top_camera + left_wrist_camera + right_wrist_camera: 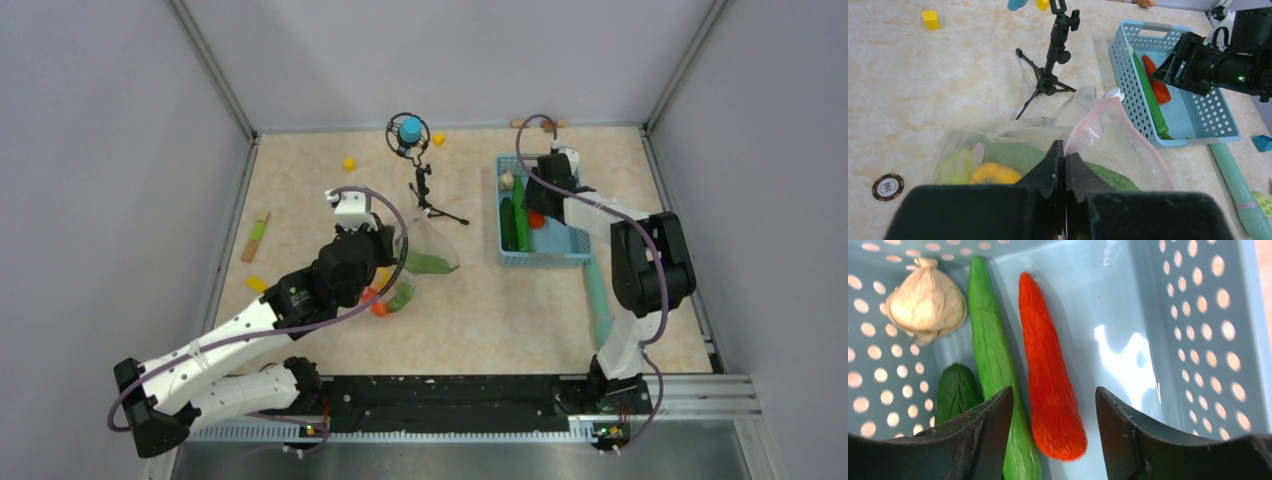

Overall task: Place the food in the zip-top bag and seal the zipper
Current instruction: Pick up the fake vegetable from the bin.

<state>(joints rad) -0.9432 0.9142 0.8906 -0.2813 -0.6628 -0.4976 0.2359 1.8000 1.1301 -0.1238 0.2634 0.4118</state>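
Two risks I see: my right gripper (1053,395), jaws spread astride the orange-red plastic carrot (1048,355) in the light blue perforated basket (1198,315), may catch the long green cucumber (990,335) beside it; my left gripper (1064,162), pinching the pale pink zipper strip (1090,131) of the clear floppy bag (998,145), may slip.

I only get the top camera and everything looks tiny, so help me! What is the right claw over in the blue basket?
Observer: The right gripper is open, with the orange carrot lined up in the gap.
Operator: And on the other side?
Observer: The left gripper is shut on the pink zipper of the zip-top bag.
Operator: Anything hiding under that arm?
Observer: A small round chip marked 100, on the table beside the bag.
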